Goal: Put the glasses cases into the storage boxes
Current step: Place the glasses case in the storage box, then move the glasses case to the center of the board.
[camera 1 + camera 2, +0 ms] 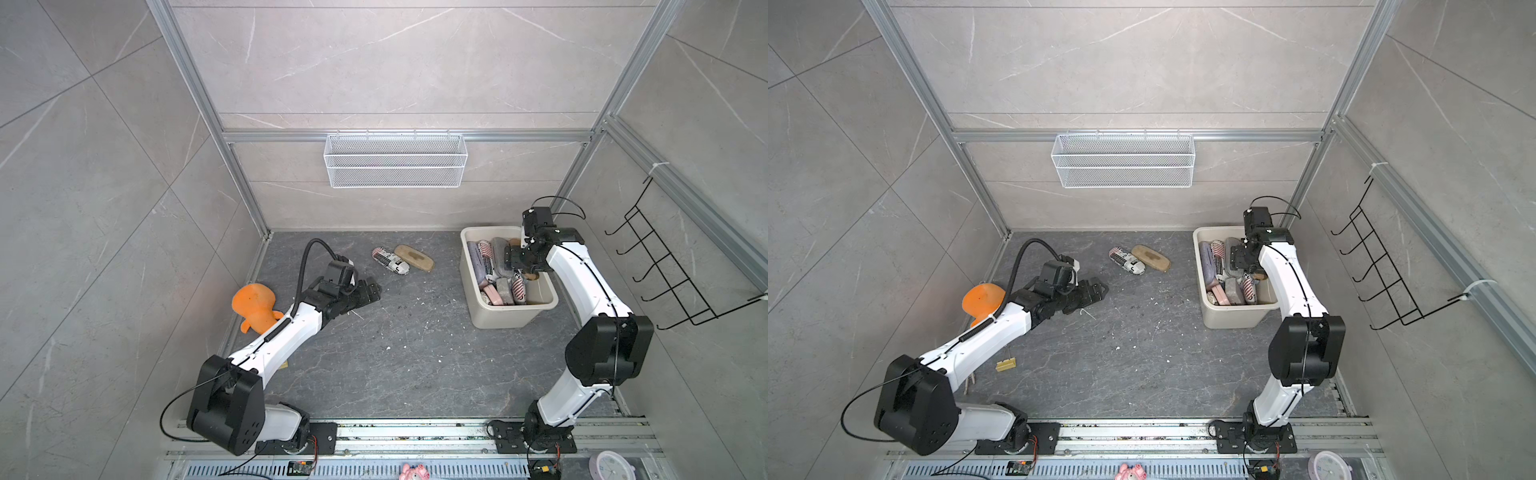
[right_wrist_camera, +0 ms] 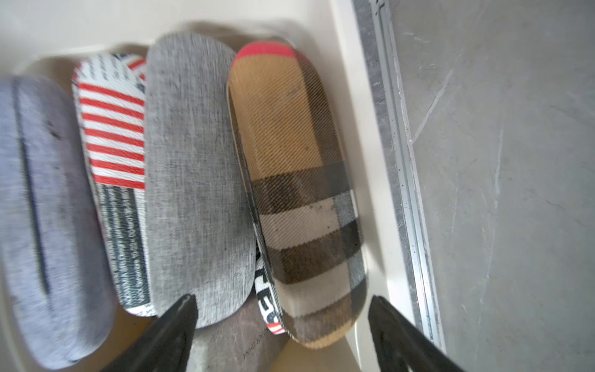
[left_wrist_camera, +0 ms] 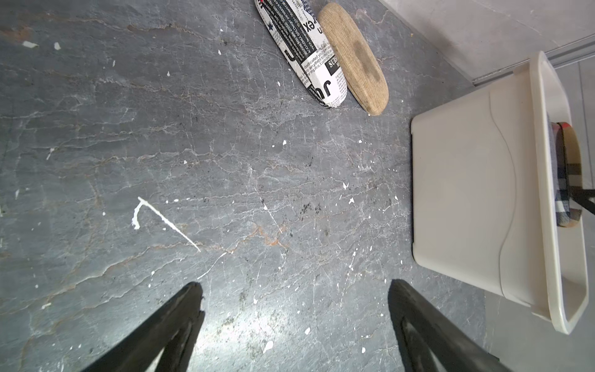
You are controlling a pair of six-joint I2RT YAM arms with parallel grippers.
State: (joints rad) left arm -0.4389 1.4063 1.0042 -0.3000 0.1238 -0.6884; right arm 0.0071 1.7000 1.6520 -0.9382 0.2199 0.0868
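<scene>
Pale grey marble-look wall tiles (image 1: 374, 62) in aluminium frame (image 1: 415, 136). Dark slate floor (image 1: 395, 353), white flecks. White wire basket (image 1: 395, 160) on back wall; black hook rack (image 1: 665, 266) on side wall.

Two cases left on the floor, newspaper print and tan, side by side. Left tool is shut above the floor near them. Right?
Not quite: the left tool is open, its fingers spread wide over bare floor in the left wrist view. The newspaper-print case and tan case do lie side by side on the floor.
</scene>
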